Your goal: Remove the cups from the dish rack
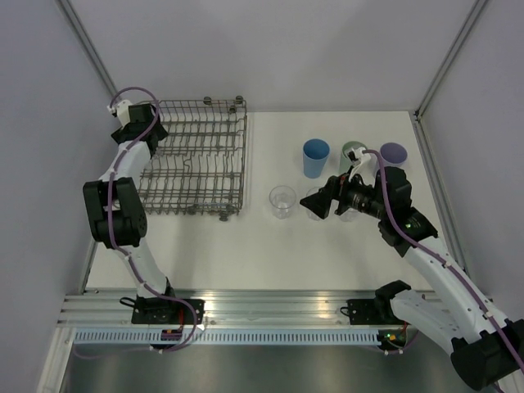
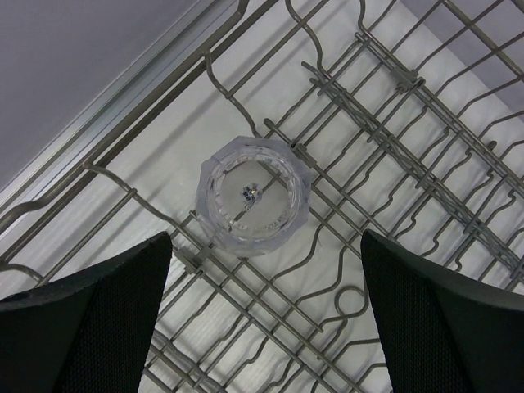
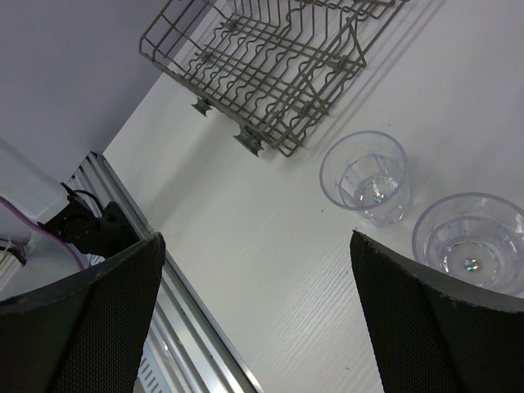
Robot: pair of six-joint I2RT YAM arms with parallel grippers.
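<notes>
The grey wire dish rack (image 1: pixel 196 168) stands at the left of the table. In the left wrist view one clear cup (image 2: pixel 252 195) sits bottom-up among the rack's tines (image 2: pixel 385 123). My left gripper (image 2: pixel 266 327) is open just above the rack, the cup a little beyond its fingertips. In the top view it hovers over the rack's far left corner (image 1: pixel 137 123) and hides that cup. On the table stand a blue cup (image 1: pixel 316 157), a green cup (image 1: pixel 353 151), a purple cup (image 1: pixel 394 152) and three clear cups (image 3: pixel 364 176) (image 3: pixel 473 241). My right gripper (image 3: pixel 258 319) is open and empty above the table, next to the clear cups.
The right arm (image 1: pixel 409 225) reaches over the table in front of the green and purple cups. The aluminium rail (image 1: pixel 262 309) runs along the near edge. Grey walls close the back and sides. The rack also shows at the top of the right wrist view (image 3: pixel 262 65).
</notes>
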